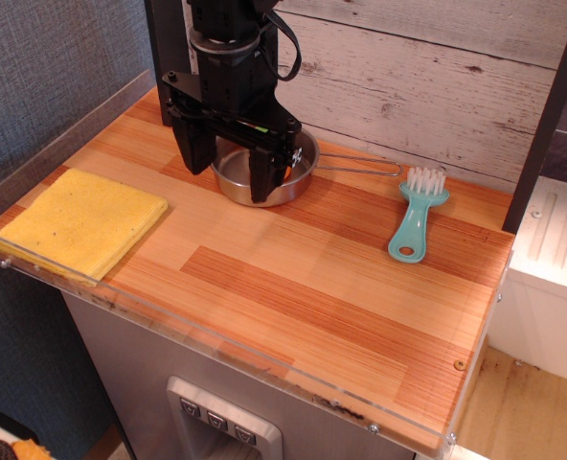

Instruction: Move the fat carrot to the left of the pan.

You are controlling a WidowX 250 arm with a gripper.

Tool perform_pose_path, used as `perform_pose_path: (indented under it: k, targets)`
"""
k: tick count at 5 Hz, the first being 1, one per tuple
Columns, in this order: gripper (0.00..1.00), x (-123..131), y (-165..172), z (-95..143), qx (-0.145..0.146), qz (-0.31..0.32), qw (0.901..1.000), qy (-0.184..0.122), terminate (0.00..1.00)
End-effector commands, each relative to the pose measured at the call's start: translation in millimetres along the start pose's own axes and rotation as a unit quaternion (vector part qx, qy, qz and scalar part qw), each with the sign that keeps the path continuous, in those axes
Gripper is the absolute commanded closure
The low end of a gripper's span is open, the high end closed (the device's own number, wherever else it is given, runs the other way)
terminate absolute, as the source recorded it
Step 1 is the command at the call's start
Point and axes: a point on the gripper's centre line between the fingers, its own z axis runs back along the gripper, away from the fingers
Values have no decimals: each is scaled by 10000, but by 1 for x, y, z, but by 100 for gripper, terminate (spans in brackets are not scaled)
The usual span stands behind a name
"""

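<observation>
**A:** Starting at the left edge, there's a flat square yellow sponge cloth (82, 222) lying on the striped wooden tabletop (303, 278), well apart from the action. Nothing happening there.

**B:** Move right and here's the black robot gripper (228, 168), hanging over the small round shiny steel frying pan (231, 184). Its two black fingers (262, 174) are spread wide, one at the pan's left rim, the other held up in front of the bowl. Nothing gripped that I can see.

**A:** And the fat carrot?

**B:** Mostly hidden. There's a speck of orange (290, 171) just beside the right finger, inside the pan, and a hint of green higher up under the gripper body. I'd judge the carrot sits in the pan, behind that finger, but I can't make out how it lies.

**A:** So the risks?

**B:** If one finger comes down outside the rim and one inside, closing could pinch the pan wall instead of the carrot and drag or lift the whole pan. A stubby rounded toy could also squirt out from between the pads.

**A:** Further right, the pan's long thin wire handle (360, 169) points toward a turquoise plastic dish brush with white bristles (416, 217).

**B:** If the pan gets shoved, that handle could swing into the brush. The drop spot left of the pan looks free, though the sponge lies beyond it.
</observation>
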Motion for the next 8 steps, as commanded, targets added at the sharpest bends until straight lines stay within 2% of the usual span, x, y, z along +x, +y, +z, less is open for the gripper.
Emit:
perform_pose_path:
  k: [1,4,5,7,8]
  targets:
    - [0,0,0,0,0,0,10000,0,0]
    - [0,73,43,-22,118,713,9974,5,0]
    - [0,85,49,-32,210,798,9966,59,0]
    - [0,87,46,-49,67,783,9968,170,0]
    - [100,86,40,-50,130,685,9975,151,0]
